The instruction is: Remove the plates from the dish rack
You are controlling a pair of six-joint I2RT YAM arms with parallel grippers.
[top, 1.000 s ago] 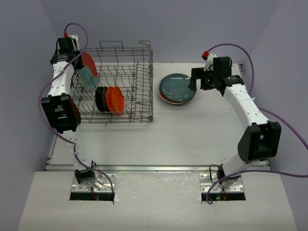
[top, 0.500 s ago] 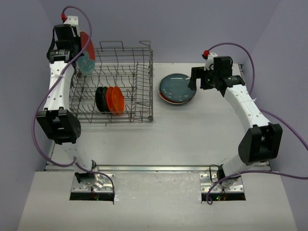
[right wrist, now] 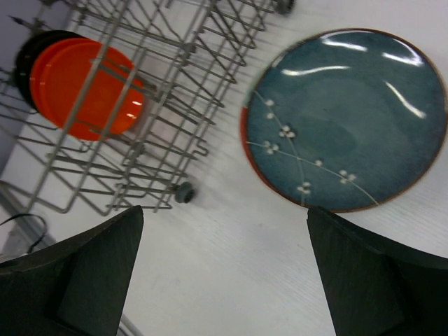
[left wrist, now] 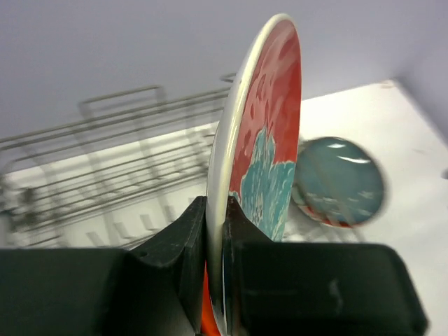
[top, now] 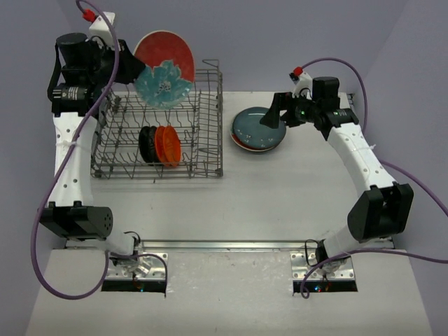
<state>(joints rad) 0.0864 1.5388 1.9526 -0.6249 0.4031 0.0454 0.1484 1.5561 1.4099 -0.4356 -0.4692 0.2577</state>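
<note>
Left hand (top: 128, 67) higher now, red floral plate (top: 166, 66) raised over dish rack (top: 175, 150)

White table (top: 245, 203), metal strip (top: 231, 245) along near edge. Carries two things. Grey wire rack (top: 208, 133) on far-left part, reaching close to left edge. Just right of it and apart, stack of plates (top: 257, 129) by far edge: teal on top with white blossom sprig, red rim showing beneath.

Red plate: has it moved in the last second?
Yes. The red plate has lifted from the dish rack's left end, up and to the right, and is now above the middle of its back edge.
</note>
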